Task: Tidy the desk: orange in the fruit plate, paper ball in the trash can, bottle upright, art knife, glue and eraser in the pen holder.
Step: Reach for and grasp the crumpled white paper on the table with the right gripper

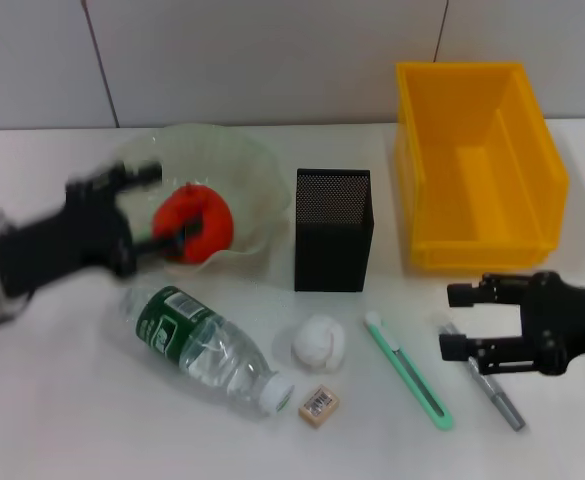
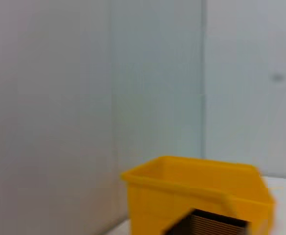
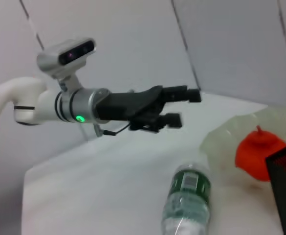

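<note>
The orange (image 1: 194, 222) already sat in the plate (image 1: 247, 165), upper left of the frame. The left hand (image 1: 157, 205) hung open beside it, empty. It should lift clear without nudging the plate. The right hand (image 1: 457, 320) waited open at lower right, over the glue (image 1: 492, 390).

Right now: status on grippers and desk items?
Left gripper open at fruit plate, orange in it. Right gripper open over glue. Bottle lying flat.

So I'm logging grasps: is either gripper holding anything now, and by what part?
Nothing is held. The left gripper is open by the orange in the fruit plate; the right gripper is open over the glue.
</note>
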`<state>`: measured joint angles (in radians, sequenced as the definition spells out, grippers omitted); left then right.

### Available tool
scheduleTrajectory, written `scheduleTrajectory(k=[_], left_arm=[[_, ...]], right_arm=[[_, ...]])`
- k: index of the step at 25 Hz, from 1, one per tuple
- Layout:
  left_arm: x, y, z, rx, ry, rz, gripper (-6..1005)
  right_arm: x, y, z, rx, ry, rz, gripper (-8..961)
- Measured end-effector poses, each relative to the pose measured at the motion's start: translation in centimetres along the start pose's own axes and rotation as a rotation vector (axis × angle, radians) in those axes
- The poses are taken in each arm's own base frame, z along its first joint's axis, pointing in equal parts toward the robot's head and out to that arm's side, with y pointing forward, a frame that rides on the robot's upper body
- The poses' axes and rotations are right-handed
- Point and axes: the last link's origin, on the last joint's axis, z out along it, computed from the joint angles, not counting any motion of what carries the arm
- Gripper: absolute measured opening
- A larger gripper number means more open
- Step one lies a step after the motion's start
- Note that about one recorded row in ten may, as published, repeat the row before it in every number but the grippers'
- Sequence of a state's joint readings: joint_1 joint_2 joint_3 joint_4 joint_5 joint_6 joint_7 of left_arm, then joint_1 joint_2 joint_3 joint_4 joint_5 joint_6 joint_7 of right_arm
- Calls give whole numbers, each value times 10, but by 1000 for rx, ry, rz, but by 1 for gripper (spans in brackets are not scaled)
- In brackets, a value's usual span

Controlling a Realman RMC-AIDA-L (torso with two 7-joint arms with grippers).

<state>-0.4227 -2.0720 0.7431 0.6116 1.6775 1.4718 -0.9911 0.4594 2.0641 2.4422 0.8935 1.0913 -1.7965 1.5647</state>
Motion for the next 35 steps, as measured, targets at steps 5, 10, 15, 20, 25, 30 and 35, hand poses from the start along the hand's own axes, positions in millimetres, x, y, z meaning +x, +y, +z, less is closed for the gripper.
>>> scheduleTrajectory(k=[5, 10, 15, 20, 25, 30, 35], left_arm=[[-30, 34, -22, -26, 10, -46, 822], [-42, 50, -33, -26, 14, -78, 815], [-47, 55, -36, -27, 8, -92, 815], [-49, 59, -37, -42, -3, -91, 815], [-50, 62, -39, -57, -6, -88, 815], [-51, 65, -42, -61, -3, -94, 815], [-52, 66, -43, -63, -4, -98, 815]], right_arm=[[-47, 2, 9, -5, 242, 1, 769], [-89, 3, 35, 87, 486, 69, 768], [-114, 5, 65, 192, 640, 72, 768], [-113, 10, 100, 238, 702, 90, 768], [-99, 9, 124, 262, 713, 106, 766], [-90, 8, 139, 271, 695, 103, 763], [-84, 6, 148, 290, 682, 78, 763]])
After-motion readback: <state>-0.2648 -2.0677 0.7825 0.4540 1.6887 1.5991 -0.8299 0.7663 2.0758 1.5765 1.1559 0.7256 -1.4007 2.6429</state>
